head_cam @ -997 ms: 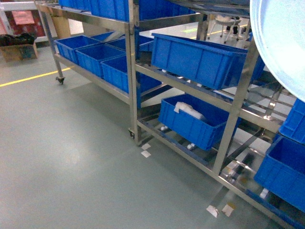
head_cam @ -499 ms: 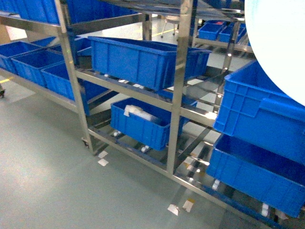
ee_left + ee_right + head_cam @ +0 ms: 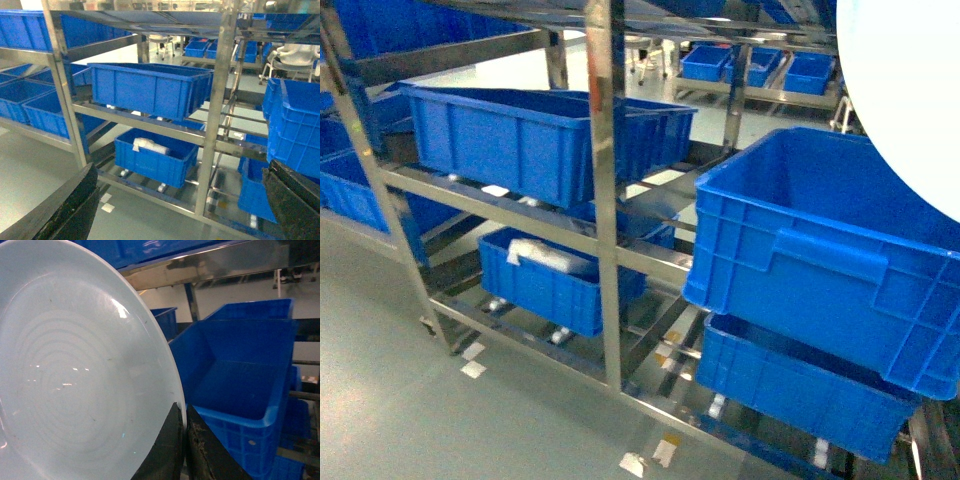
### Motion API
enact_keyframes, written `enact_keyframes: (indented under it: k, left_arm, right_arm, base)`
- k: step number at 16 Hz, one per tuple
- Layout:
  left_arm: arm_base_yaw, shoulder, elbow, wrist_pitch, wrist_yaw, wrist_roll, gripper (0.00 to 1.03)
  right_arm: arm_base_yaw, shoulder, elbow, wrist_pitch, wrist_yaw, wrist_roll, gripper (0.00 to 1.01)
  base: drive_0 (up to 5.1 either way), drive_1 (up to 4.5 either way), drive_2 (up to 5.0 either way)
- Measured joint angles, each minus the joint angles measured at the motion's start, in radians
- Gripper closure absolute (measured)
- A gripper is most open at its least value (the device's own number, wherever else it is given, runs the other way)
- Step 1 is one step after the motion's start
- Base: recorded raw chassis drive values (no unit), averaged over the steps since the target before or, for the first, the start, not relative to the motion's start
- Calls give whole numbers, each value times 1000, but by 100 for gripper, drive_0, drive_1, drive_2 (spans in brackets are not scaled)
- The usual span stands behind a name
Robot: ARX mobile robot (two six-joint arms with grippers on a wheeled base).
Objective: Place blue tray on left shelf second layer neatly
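The blue tray [image 3: 905, 90] is a pale, smooth dish that fills the top right corner of the head view, held up on edge in front of the rack. In the right wrist view the blue tray [image 3: 85, 370] covers the left half, and my right gripper [image 3: 185, 412] is shut on its rim. The shiny steel rack [image 3: 603, 200] stands ahead, and its middle tier rail [image 3: 490, 197] on the left bears a dark blue crate [image 3: 530, 135]. My left gripper [image 3: 181, 172] is open and holds nothing, with its black fingers [image 3: 75, 200] at the frame's lower corners, facing the rack [image 3: 217, 100].
A big dark blue crate [image 3: 820, 250] juts out from the rack at right, over another crate [image 3: 790, 390]. On the bottom tier a crate [image 3: 555, 285] holds a white bag. White tags [image 3: 645, 460] lie on the grey floor. More crates [image 3: 760, 65] stand behind.
The rack has slid left and grown larger in the head view, bringing the big right-hand crate into full view. The tray stays at the top right.
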Motion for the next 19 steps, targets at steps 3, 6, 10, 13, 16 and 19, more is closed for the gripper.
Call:
enact_keyframes:
  k: [3, 6, 10, 13, 16, 19]
  left_arm:
    - [0, 0, 0, 2, -1, 0, 5]
    - [0, 0, 0, -3, -2, 0, 5]
    - [0, 0, 0, -3, -2, 0, 5]
    - [0, 0, 0, -2, -2, 0, 5]
    - [0, 0, 0, 0, -2, 0, 5]
    - [-1, 0, 0, -4, -7, 0, 5]
  right_arm:
    - [0, 6, 0, 3, 5, 0, 99]
    - [0, 4, 0, 2, 6, 0, 99]
    - [0, 2, 0, -1, 2, 0, 99]
    - [0, 0, 0, 2, 2, 0, 99]
    - [0, 0, 0, 2, 2, 0, 99]
    - [0, 2, 0, 3, -3, 0, 99]
  base:
    - [-165, -165, -165]
    - [-618, 240, -103]
    - [-616, 244, -121]
    - [-620, 241, -122]
    - [-475, 98, -143]
    - [-139, -139, -139]
